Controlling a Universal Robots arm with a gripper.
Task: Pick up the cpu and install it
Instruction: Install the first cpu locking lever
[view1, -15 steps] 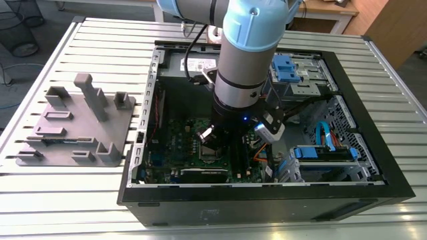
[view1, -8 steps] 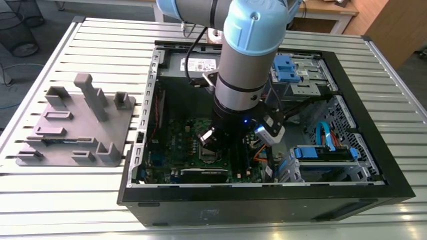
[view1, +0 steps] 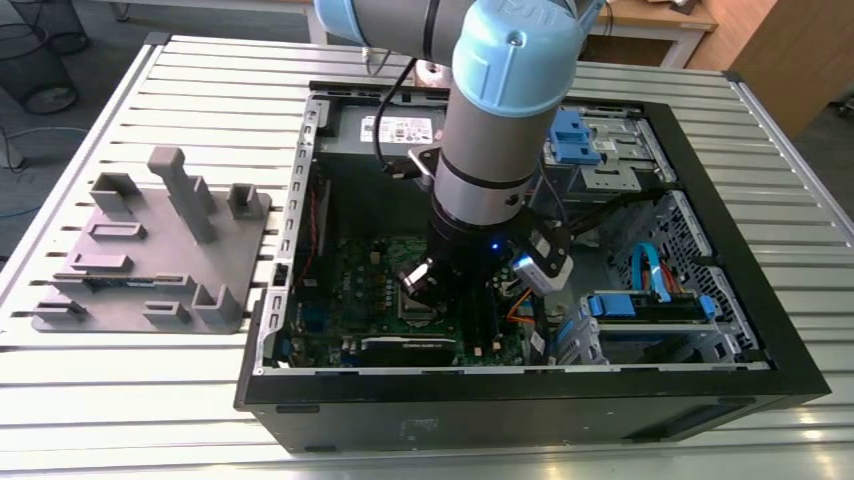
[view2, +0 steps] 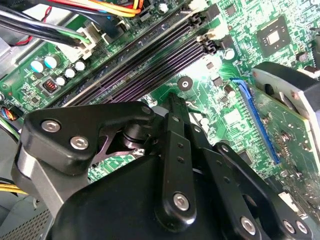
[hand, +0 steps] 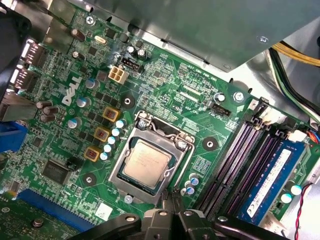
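Sitting flat in its socket (hand: 149, 162) on the motherboard (hand: 200, 107), the cpu (hand: 146, 163) looks seated, metal frame around it. Just beside it hangs the gripper (hand: 172, 200), fingertips drawn together on nothing. Good practice now, I'd judge: keep 1 eye on the chip staying level and steer clear of the 4 memory slots (hand: 245, 160) nearby.
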